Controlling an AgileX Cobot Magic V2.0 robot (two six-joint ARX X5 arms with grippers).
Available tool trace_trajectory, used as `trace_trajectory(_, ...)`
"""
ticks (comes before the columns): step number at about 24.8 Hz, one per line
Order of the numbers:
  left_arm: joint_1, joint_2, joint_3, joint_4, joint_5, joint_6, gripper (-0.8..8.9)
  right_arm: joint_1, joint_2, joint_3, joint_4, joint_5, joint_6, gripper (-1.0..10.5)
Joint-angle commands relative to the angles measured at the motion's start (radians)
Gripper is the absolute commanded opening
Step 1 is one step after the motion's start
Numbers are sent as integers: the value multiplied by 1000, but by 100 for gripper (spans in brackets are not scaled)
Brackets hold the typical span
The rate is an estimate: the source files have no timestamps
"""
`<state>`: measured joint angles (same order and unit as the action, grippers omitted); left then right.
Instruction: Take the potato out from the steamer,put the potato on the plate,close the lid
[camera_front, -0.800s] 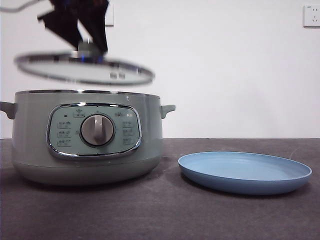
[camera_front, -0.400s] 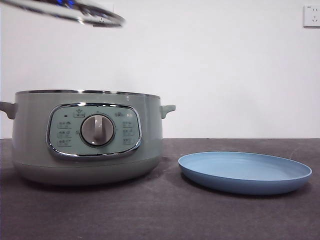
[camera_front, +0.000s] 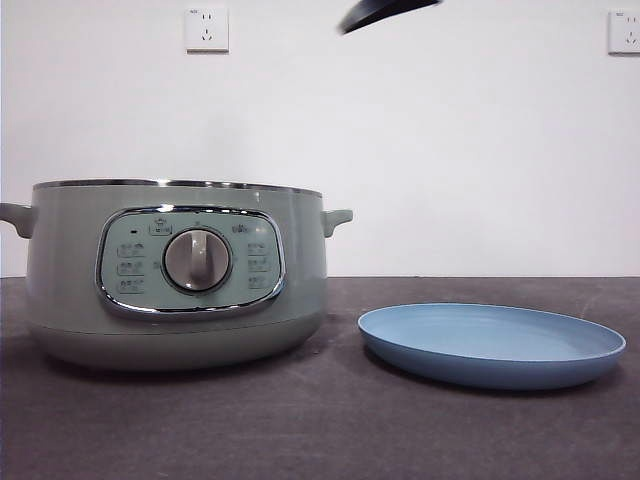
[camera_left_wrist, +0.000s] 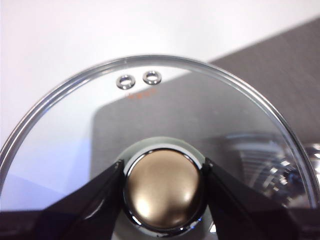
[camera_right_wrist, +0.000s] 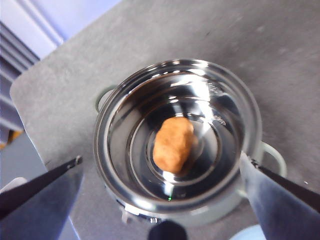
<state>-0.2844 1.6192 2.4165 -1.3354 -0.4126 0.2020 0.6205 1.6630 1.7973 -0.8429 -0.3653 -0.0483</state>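
Orange-brown potato (camera_right_wrist: 173, 144) inside steamer (camera_right_wrist: 177, 135)

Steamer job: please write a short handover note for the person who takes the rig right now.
Left gripper: shut on the lid by its knob, held up out of the front view.
Right gripper: open and empty, high above the steamer, looking down into it.
The potato lies in the middle of the steamer's steel bowl.
The plate sits bare on the table beside the steamer.
Done: lid off.
Left: pick the potato out, put it on the plate, set the lid back on.
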Motion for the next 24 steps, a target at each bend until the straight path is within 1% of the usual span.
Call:
trace_trajectory(1, 1, -22, 21, -29, -13, 12, -8, 41, 115, 132, -40, 61, 2, 657)
trace_trajectory(3, 1, -27, 21, -36, -12, 11, -8, 75, 232, 282, -103, 126, -14, 658)
trace_trajectory(5, 1, -27, 21, -43, -11, 11, -9, 105, 337, 399, -139, 159, -17, 657)
trace_trajectory(7, 1, -27, 21, -46, -3, 11, -8, 131, 410, 457, -143, 192, -17, 657)
trace_trajectory(11, 1, -27, 20, -46, 0, 11, -8, 176, 522, 466, -131, 270, -26, 657)
trace_trajectory(14, 1, -27, 20, -46, 1, 10, -8, 196, 592, 466, -131, 283, -32, 657)
trace_trajectory(15, 1, -27, 20, -47, 3, 10, -9, 204, 617, 466, -131, 325, -40, 657)
trace_trajectory(16, 1, -27, 20, -48, 3, 8, -9, 208, 635, 466, -132, 346, -48, 657)
trace_trajectory(19, 1, -27, 20, -49, 14, 8, -9, 209, 679, 466, -141, 345, -50, 657)
trace_trajectory(21, 1, -27, 20, -50, 64, 8, -9, 209, 704, 466, -153, 341, -50, 656)
trace_trajectory(22, 1, -27, 20, -49, 77, 8, -8, 209, 714, 466, -161, 341, -50, 646)
trace_trajectory(23, 1, -27, 20, -49, 77, 8, -9, 209, 718, 466, -164, 341, -51, 589)
trace_trajectory(24, 1, -27, 20, -50, 77, 8, -8, 210, 719, 466, -164, 340, -51, 472)
